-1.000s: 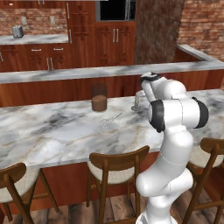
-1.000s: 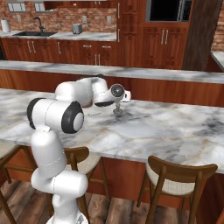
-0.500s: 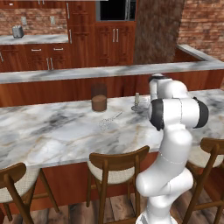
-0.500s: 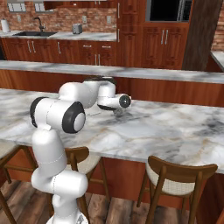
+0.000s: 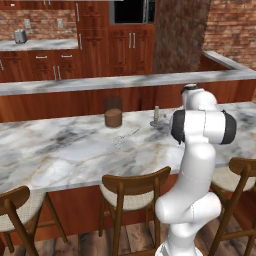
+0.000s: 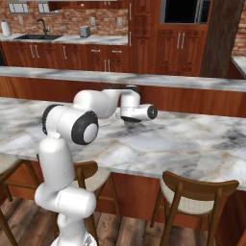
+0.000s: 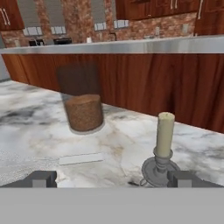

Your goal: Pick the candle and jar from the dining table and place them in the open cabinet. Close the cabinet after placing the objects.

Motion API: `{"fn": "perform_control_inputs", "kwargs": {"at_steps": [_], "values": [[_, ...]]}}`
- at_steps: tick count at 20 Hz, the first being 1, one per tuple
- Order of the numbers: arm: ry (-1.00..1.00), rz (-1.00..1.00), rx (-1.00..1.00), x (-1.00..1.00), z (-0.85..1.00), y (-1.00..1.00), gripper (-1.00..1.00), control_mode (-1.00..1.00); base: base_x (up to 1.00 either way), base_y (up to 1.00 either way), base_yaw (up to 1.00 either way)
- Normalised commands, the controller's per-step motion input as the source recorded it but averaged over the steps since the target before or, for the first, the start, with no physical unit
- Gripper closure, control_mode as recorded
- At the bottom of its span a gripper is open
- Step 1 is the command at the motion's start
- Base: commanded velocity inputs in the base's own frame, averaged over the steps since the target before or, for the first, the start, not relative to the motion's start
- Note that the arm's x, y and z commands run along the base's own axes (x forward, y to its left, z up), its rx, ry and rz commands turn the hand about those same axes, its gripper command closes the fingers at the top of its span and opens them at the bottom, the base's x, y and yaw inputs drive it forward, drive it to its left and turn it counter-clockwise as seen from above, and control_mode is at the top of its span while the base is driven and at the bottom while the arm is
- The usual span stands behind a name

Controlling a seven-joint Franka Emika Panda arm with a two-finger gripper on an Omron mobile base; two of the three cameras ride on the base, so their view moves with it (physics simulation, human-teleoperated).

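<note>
I have the jaws spread wide and empty, low over the dining table (image 5: 60,150). The candle (image 7: 164,135) stands upright just ahead, the jar (image 7: 83,105) farther off.

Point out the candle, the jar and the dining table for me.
candle (image 7: 165,133), hand view, on the cream wax stick.
jar (image 7: 84,113), hand view, on the brown-filled lower half.
dining table (image 5: 60,150), left base view, on bare marble top.

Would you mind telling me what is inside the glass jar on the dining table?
The jar holds brown granular material filling its lower half; the upper half looks empty through the clear glass. Whether anything is buried within the granules cannot be seen.
</note>
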Motion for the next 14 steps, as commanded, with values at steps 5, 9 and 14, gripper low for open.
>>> {"fn": "perform_control_inputs", "kwargs": {"at_steps": [5, 9, 14], "values": [[-0.04, 0.1, 0.0, 0.21, 0.0, -0.34, -1.0, -1.0, 0.0, 0.0, 0.0], [-0.07, 0.09, 0.01, 0.35, -0.04, -0.31, -1.0, -1.0, 0.0, 0.0, 0.0], [-0.03, 0.18, 0.02, 0.28, -0.03, -0.09, -1.0, -1.0, 0.0, 0.0, 0.0]]}}
